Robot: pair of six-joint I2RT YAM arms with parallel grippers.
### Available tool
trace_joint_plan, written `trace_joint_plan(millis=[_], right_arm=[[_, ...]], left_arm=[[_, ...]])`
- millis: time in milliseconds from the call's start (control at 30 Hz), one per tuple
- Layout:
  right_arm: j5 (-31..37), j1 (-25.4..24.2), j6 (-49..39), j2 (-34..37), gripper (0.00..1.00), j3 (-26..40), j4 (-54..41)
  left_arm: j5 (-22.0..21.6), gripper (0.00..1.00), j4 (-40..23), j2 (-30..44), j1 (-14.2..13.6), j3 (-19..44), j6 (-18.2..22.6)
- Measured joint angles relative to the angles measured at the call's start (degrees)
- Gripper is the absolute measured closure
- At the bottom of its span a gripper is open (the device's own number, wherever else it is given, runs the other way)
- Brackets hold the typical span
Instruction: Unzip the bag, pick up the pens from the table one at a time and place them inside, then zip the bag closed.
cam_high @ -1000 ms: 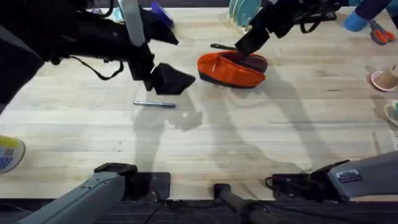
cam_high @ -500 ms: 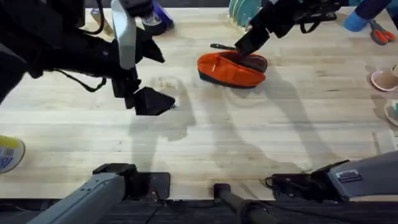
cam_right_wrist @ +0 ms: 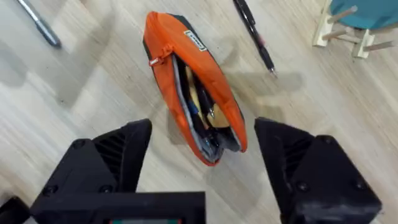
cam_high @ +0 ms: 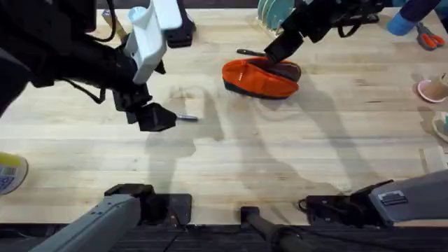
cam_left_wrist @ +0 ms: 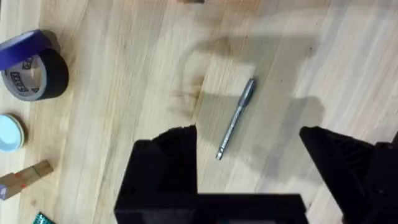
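Observation:
The orange bag (cam_high: 260, 77) lies at the table's (cam_high: 294, 147) back middle, its zipper open (cam_right_wrist: 194, 99) and contents showing inside. A black pen (cam_high: 249, 52) lies just behind it on the wood (cam_right_wrist: 254, 34). The silvery pen (cam_left_wrist: 236, 118) lies left of centre, its tip sticking out from under my left gripper (cam_high: 155, 117). That gripper (cam_left_wrist: 249, 168) hovers open over the pen, one finger on each side, holding nothing. My right gripper (cam_high: 278, 49) hangs open above the bag's far end (cam_right_wrist: 202, 174), empty.
A roll of tape (cam_left_wrist: 34, 71), a small round lid (cam_left_wrist: 9, 132) and a wooden block (cam_left_wrist: 25, 177) lie near the left arm. A plate rack (cam_high: 273, 14) stands behind the bag. Scissors (cam_high: 427, 35) and a pink cup (cam_high: 434, 87) are at the right edge.
My left gripper has moved leftward and toward the front, ending over the silvery pen and covering most of it. The right arm and the bag have stayed put.

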Motion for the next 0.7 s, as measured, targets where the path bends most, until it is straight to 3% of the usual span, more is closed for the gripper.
trace_joint_plan(millis=[700], right_arm=[[0.00, 0.00, 0.00, 0.00, 0.005, 0.00, 0.00]], left_arm=[[-1.27, 0.004, 1.46, 14.69, 0.00, -2.12, 0.80]])
